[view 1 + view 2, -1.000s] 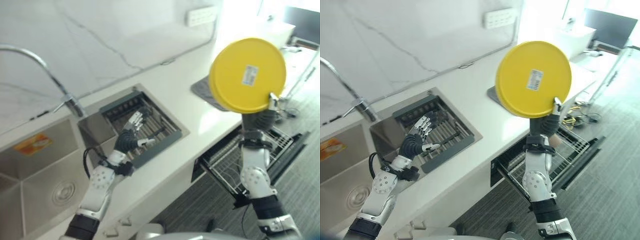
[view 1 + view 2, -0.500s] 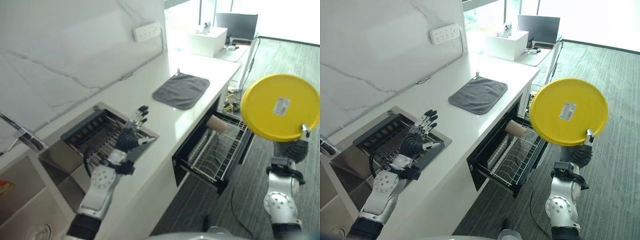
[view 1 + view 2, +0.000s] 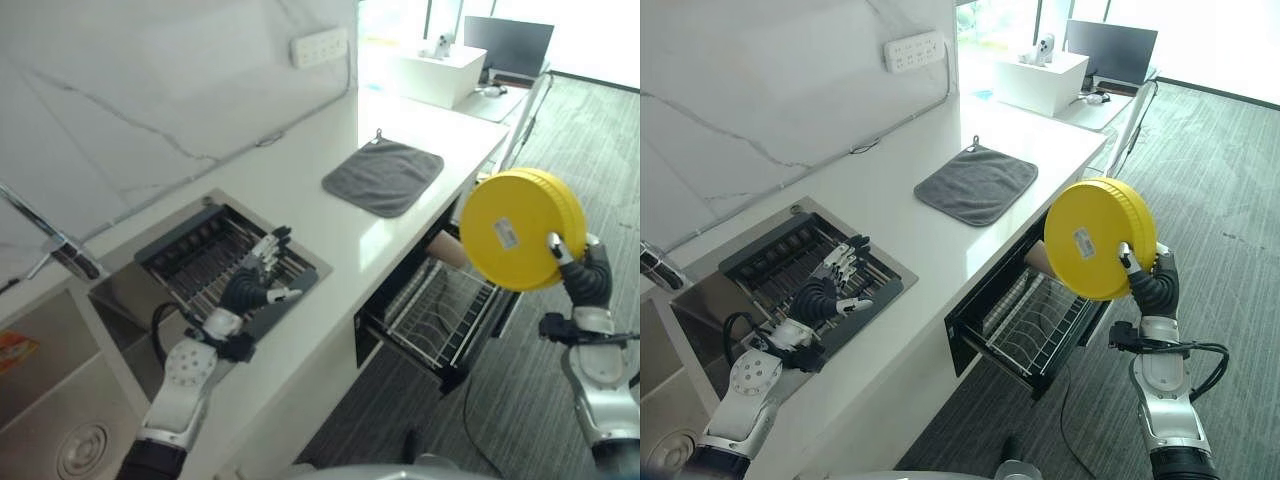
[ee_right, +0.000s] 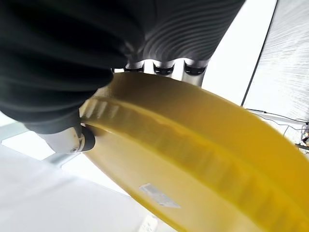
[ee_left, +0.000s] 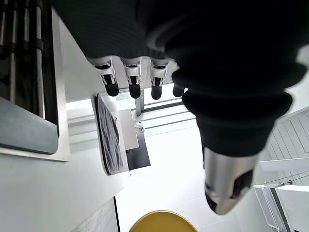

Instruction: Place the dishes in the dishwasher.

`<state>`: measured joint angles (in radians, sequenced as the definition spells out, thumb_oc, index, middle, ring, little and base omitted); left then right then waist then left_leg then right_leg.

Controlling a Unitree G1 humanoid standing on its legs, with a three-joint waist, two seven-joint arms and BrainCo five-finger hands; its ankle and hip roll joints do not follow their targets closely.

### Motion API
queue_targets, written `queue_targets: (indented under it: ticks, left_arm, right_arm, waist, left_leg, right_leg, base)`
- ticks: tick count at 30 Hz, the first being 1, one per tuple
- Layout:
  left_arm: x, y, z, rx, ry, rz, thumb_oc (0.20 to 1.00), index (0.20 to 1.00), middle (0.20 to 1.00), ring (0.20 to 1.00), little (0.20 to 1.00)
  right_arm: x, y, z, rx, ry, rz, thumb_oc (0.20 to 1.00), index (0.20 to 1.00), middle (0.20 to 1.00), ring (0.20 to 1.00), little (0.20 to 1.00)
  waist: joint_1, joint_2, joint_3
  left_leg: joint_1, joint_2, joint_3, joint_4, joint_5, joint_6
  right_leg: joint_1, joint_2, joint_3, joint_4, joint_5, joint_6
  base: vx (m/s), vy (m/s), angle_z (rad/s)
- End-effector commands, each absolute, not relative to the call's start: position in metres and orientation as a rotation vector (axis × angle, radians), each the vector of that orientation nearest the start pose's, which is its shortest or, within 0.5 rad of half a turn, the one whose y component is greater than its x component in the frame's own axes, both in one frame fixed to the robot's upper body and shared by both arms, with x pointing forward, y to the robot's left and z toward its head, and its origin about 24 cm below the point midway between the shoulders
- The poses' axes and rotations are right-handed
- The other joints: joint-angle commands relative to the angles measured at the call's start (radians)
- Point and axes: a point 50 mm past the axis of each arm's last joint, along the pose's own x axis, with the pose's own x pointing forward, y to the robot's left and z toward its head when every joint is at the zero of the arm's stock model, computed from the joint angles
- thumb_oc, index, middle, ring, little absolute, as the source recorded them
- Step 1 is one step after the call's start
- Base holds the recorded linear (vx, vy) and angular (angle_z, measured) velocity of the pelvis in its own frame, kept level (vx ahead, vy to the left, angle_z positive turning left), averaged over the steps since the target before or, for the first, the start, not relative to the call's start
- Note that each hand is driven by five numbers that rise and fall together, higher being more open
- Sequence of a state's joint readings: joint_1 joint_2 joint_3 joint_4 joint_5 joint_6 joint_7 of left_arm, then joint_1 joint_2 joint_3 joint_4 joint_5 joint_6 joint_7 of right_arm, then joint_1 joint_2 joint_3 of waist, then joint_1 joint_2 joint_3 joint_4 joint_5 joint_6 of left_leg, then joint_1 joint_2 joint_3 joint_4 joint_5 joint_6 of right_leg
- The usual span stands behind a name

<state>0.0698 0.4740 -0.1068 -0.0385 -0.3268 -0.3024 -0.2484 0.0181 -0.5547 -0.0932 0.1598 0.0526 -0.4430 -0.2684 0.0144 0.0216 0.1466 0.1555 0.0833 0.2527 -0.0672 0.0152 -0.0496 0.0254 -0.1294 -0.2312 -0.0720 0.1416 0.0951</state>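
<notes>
at the far left a steel sink (image 3: 60, 400) is seen set into the white counter (image 3: 330, 250), with the lower end of a tap (image 3: 60, 255) beside it. next to it a second basin holds a dark drying rack (image 3: 215, 265), sunk below the counter top. the left hand (image 3: 250, 288) is held above the near edge of that rack, its fingers (image 5: 133, 82) straight and spread and its thumb (image 5: 224, 183) apart from them; nothing is held in it. farther right a grey cloth (image 3: 384, 176) is laid flat on the counter, and a white power strip (image 3: 320, 47) is fixed to the marbled wall above. beyond the cloth a white box (image 3: 1042, 80) is seen at the far end of the counter, with a dark monitor (image 3: 1111, 48) on a desk behind it. below the counter edge the dishwasher (image 3: 400, 330) stands open, and its wire rack (image 3: 440, 315) is pulled out over the grey floor; a tan cup (image 3: 448, 250) is lying on its side at the back of the rack. at the right the yellow plate (image 3: 522, 228) is held upright in the air above the outer part of the rack, its underside with a small white label turned toward the head camera. it is pinched at its rim by the right hand (image 3: 584, 276), with the thumb (image 4: 72, 140) on the underside and the fingers on the other face.
</notes>
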Motion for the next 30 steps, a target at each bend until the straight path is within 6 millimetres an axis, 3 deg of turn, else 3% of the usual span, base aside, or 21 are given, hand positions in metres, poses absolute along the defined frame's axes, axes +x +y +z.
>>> queue_targets:
  ticks: [1,23,26,27,30]
  left_arm:
    - [0.238,0.201,0.111,0.212,-0.383,-0.399,1.0,1.0,1.0,1.0,1.0]
    - [0.229,0.198,0.097,0.231,-0.335,-0.418,1.0,1.0,1.0,1.0,1.0]
    - [0.23,0.194,0.097,0.216,-0.341,-0.426,1.0,1.0,1.0,1.0,1.0]
    - [0.231,0.188,0.098,0.195,-0.349,-0.441,1.0,1.0,1.0,1.0,1.0]
    - [0.232,0.185,0.099,0.179,-0.355,-0.455,1.0,1.0,1.0,1.0,1.0]
  right_arm:
    - [0.255,-0.274,0.136,-0.49,-0.59,-0.302,0.2,0.2,0.2,0.2,0.2]
    - [0.268,-0.278,0.065,-0.292,-0.277,-0.476,0.2,0.2,0.2,0.2,0.2]
    - [0.276,-0.284,0.067,-0.286,-0.258,-0.517,0.2,0.2,0.2,0.2,0.2]
    - [0.286,-0.29,0.077,-0.349,-0.267,-0.531,0.2,0.2,0.2,0.2,0.2]
    - [0.294,-0.292,0.084,-0.437,-0.253,-0.518,0.2,0.2,0.2,0.2,0.2]
  waist:
    - [0.015,-0.019,0.033]
    - [0.064,0.055,0.075]
    - [0.074,0.077,0.084]
    - [0.088,0.11,0.092]
    - [0.1,0.127,0.099]
  left_leg:
    - [-0.047,0.02,-0.034,0.168,-0.155,0.004]
    - [-0.052,-0.026,-0.108,0.171,-0.156,0.015]
    - [-0.064,-0.037,-0.123,0.164,-0.147,0.012]
    - [-0.08,-0.051,-0.141,0.159,-0.134,0.01]
    - [-0.092,-0.065,-0.154,0.164,-0.131,0.009]
  right_leg:
    - [0.054,-0.096,-0.016,0.161,-0.201,0.09]
    - [0.068,-0.127,0.008,0.184,-0.217,0.104]
    - [0.059,-0.138,0.006,0.191,-0.218,0.105]
    - [0.047,-0.15,0.003,0.206,-0.224,0.103]
    - [0.039,-0.157,0.002,0.218,-0.227,0.102]
  base:
    - [0.04,0.027,0.06]
    - [0.05,0.012,0.04]
    - [0.0,0.116,0.09]
    - [0.01,0.18,0.11]
    - [0.01,0.095,0.13]
